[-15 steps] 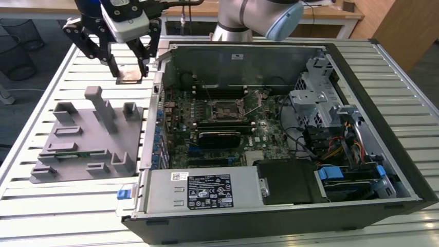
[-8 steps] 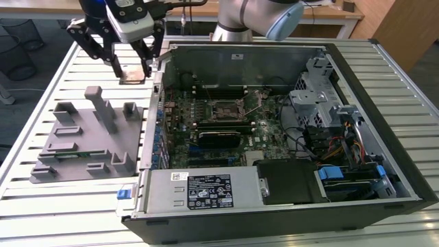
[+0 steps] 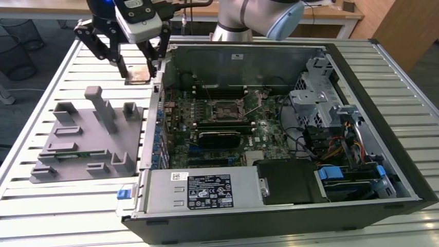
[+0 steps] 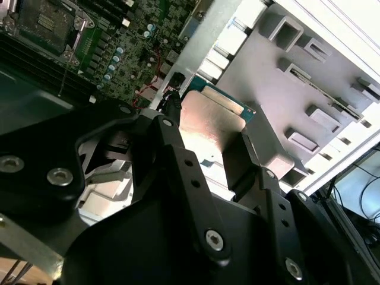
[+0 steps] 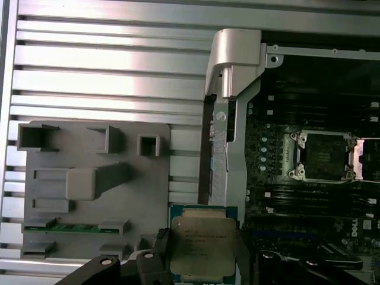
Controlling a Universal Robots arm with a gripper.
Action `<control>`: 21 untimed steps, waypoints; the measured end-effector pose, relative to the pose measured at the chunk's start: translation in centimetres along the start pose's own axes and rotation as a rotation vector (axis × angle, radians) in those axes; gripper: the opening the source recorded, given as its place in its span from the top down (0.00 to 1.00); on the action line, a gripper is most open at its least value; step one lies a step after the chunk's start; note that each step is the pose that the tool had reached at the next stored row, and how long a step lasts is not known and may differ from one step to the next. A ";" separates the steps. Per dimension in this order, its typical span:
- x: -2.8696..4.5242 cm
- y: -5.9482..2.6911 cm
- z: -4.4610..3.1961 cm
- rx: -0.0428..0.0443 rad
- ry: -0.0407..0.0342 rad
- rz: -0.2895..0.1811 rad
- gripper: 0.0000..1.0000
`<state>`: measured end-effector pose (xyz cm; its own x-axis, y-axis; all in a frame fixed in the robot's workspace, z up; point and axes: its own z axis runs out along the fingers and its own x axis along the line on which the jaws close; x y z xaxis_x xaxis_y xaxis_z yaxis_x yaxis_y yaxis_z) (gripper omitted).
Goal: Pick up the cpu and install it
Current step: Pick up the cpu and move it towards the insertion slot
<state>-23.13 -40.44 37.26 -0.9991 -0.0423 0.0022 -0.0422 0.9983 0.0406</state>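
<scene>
Grey parts fixture (image 3: 82,134) lies to the exterior view's left of the gripper (image 3: 139,71), lower in that view. Arm (image 3: 243,18) reaches down with the wrist pointing at the table, fingers closed on opposite edges of the cpu (image 3: 139,78), held level. Open computer case (image 3: 247,62) with its bare motherboard socket (image 3: 225,109) is to the gripper's right in that view.

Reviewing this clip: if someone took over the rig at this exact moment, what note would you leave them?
Hand: shut on the cpu, a finger on each side.
Cpu: held outside the computer case, by its side wall, next to the grey fixture; it appears lifted off the table.
Done: the cpu is grasped.
Left: the motherboard socket is empty; the cpu is not yet installed.
</scene>
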 end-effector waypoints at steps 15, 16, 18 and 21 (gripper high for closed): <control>-3.36 -0.10 0.08 0.0000 0.0000 0.000 0.47; -3.58 -0.10 0.08 0.0000 0.0000 0.000 0.47; -4.04 -0.08 0.10 -0.0001 0.0000 0.000 0.47; -4.49 0.01 0.10 -0.0001 0.0000 0.000 0.47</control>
<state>-18.64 -40.24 37.15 -0.9991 -0.0423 0.0022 -0.0422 0.9983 0.0406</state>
